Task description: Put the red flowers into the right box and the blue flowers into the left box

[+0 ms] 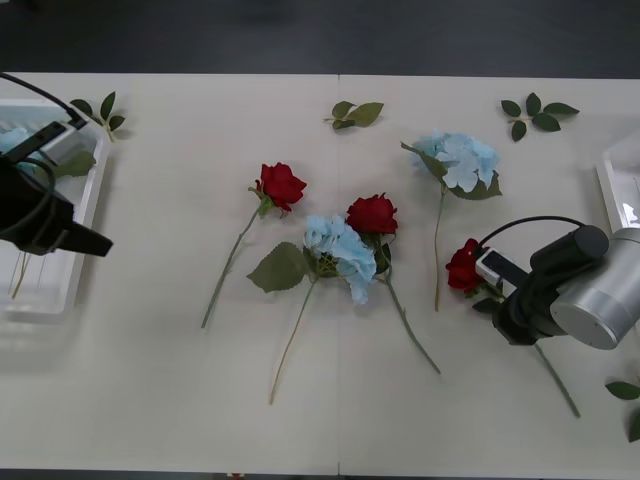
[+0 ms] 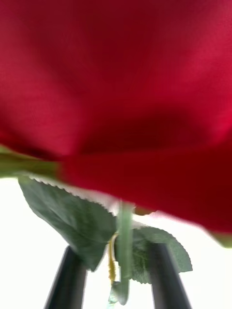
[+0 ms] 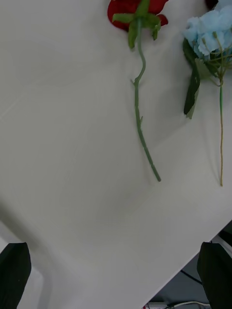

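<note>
The right gripper (image 1: pixel 497 297), at 4 o'clock on the tabletop (image 1: pixel 330 420), is closing on a rose (image 1: pixel 463 266) just under the bloom, stem trailing, ready for the right box (image 1: pixel 617 190) at 3 o'clock. The left gripper (image 1: pixel 95 243) hangs spread beside the left box (image 1: pixel 85 215).

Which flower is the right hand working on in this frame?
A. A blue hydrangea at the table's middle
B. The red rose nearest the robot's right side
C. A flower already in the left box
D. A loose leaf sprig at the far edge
B: the right hand has its black fingers on either side of the stem of the rightmost red rose, just under its bloom.
</note>
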You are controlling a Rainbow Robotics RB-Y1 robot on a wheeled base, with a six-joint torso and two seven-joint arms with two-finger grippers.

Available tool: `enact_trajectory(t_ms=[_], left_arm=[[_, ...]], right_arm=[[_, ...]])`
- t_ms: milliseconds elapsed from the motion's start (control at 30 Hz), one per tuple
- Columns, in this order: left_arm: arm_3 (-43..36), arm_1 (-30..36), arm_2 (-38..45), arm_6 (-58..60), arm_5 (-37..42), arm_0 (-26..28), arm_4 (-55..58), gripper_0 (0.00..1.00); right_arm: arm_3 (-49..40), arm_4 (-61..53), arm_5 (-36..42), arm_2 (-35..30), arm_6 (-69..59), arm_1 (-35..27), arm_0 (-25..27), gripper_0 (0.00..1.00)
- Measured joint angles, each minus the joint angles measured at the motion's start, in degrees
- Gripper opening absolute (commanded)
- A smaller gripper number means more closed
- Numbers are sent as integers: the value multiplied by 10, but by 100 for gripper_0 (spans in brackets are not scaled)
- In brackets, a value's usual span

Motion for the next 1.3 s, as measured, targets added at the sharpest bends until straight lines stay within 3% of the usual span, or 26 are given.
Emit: enact_trajectory(t_ms=[100,267,500,700,900,1100,1300], left_arm=[[-44,-28,-37,36,-31,0,-45,100],[-64,-43,-146,156,-86,-15,-109,100],[-64,-69,-258,209,-112,-61,-192,100],[-62,-81,-327,278,-134,-95,-255,100],[-10,-84,-384,279,-160,-133,-277,100],[63,-121,-386,279,-161,-163,-294,100],[132,-159,-386,279,-161,-190,-306,100]], right_arm=[[0,4,-7,0,0,0,0,1],[0,5,-8,0,0,0,0,0],[1,-22,-30,-7,0,-4,-2,0],[1,-132,-23,-104,0,-43,-7,0],[1,-165,24,-187,0,-122,-31,0],[18,-144,32,-178,0,-205,-64,0],[89,-76,32,-176,0,-221,-65,0]])
